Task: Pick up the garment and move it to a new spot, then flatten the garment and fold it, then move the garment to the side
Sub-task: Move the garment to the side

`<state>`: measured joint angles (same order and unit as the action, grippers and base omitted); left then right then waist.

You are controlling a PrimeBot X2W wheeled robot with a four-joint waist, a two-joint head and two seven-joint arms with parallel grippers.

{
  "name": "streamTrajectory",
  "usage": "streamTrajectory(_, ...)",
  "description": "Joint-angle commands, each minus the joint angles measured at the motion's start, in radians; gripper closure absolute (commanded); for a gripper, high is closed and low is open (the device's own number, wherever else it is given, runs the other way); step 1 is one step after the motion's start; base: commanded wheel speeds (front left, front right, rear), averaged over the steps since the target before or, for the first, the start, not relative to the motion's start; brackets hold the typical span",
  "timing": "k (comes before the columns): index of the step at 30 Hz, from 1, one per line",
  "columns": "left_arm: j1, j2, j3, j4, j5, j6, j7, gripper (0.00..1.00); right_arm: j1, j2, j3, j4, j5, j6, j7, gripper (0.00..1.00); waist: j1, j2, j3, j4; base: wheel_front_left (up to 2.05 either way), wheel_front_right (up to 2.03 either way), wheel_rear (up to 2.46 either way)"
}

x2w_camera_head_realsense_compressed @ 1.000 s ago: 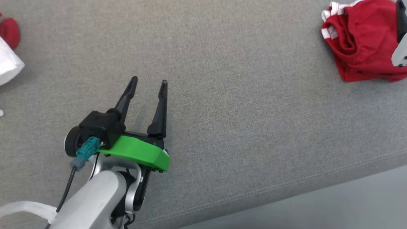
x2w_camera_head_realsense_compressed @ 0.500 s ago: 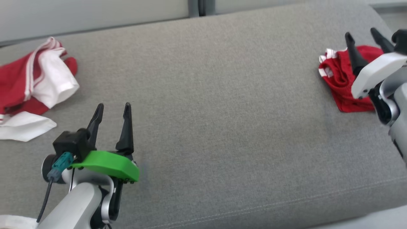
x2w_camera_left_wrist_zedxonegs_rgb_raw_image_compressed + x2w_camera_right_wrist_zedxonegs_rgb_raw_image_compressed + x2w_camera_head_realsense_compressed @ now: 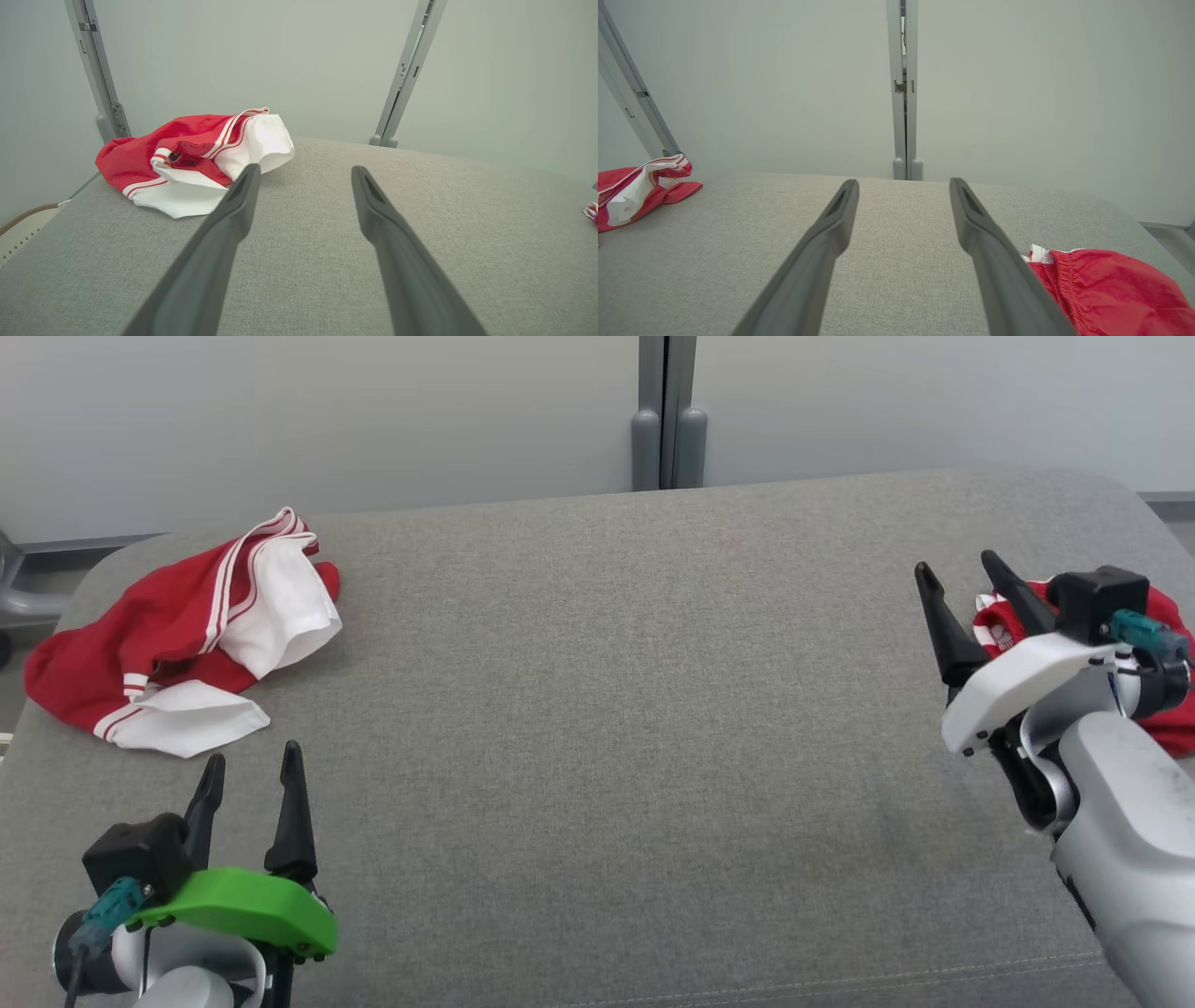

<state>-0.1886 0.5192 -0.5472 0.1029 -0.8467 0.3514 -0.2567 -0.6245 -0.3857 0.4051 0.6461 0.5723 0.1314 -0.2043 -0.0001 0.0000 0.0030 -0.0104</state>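
Grey padded worktop is lying open; left pincer and right pincer are hanging wide, empty. Crumpled red-and-white garment is sitting far left. Pulling back's looking next: both pincers drawing toward the near edge, still empty.

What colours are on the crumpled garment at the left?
The garment is red with white panels and striped trim; the left wrist view shows it best.
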Motion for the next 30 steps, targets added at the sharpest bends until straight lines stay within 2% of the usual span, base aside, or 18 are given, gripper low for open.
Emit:
streamTrajectory(1, 0.024, 0.007, 0.009, -0.007, -0.009, 0.007, -0.004, 0.00, 0.032, 0.012, -0.015, -0.014, -0.019, -0.001, -0.005, 0.00, 0.0001, 0.0000, -0.020, 0.019, 0.00, 0.00, 0.00)
streamTrajectory(9, 0.133, 0.024, 0.045, -0.062, -0.016, 0.038, -0.008, 0.00, 0.224, 0.125, -0.186, -0.161, -0.154, -0.001, 0.023, 0.00, 0.0001, 0.0000, -0.031, 0.028, 0.00, 0.00, 0.00)
streamTrajectory(15, 0.181, 0.009, 0.051, -0.093, -0.002, 0.056, -0.009, 0.00, 0.361, 0.226, -0.289, -0.307, -0.239, -0.001, 0.085, 0.00, 0.0001, 0.0000, -0.033, 0.028, 0.00, 0.00, 0.00)
streamTrajectory(21, 0.199, -0.003, 0.056, -0.108, 0.006, 0.047, -0.008, 0.00, 0.475, 0.302, -0.339, -0.448, -0.303, -0.001, 0.148, 0.00, 0.0001, 0.0000, -0.029, 0.023, 0.00, 0.00, 0.00)
streamTrajectory(30, 0.188, -0.013, 0.049, -0.084, 0.019, 0.030, -0.009, 0.00, 0.543, 0.332, -0.350, -0.527, -0.313, -0.001, 0.185, 0.00, 0.0001, 0.0000, -0.033, 0.025, 0.00, 0.00, 0.00)
